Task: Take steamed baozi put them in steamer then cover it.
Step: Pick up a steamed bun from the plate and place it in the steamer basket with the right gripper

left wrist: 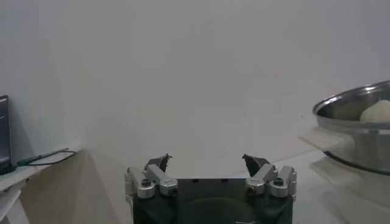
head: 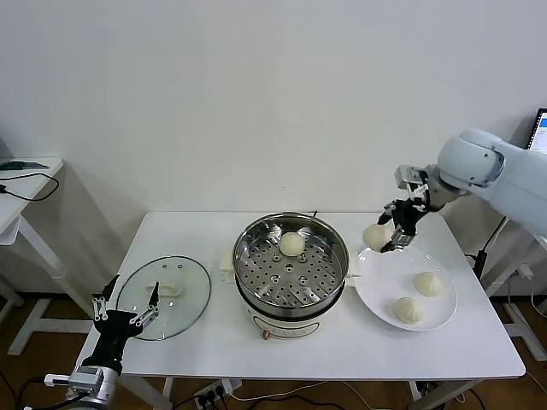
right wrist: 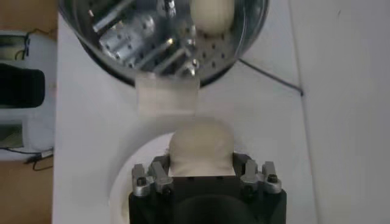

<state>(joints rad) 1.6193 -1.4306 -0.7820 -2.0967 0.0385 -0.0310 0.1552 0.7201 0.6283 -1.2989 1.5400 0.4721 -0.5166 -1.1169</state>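
Note:
The steamer [head: 291,272] stands mid-table, a shiny steel pot on a white base, with one baozi [head: 292,243] on its perforated tray. My right gripper [head: 386,237] hangs above the far left rim of the white plate [head: 376,290], just right of the steamer, shut on another baozi [head: 376,237]. In the right wrist view that bun [right wrist: 201,146] sits between the jaws, with the steamer [right wrist: 152,42] ahead. Two more baozi [head: 428,284] [head: 408,310] lie on the plate. My left gripper [head: 126,301] rests open by the table's left front edge.
A glass lid [head: 164,297] with a white handle lies flat on the table left of the steamer, right beside my left gripper. A thin cable [right wrist: 268,76] runs across the table behind the steamer. A side table [head: 26,184] with cables stands at far left.

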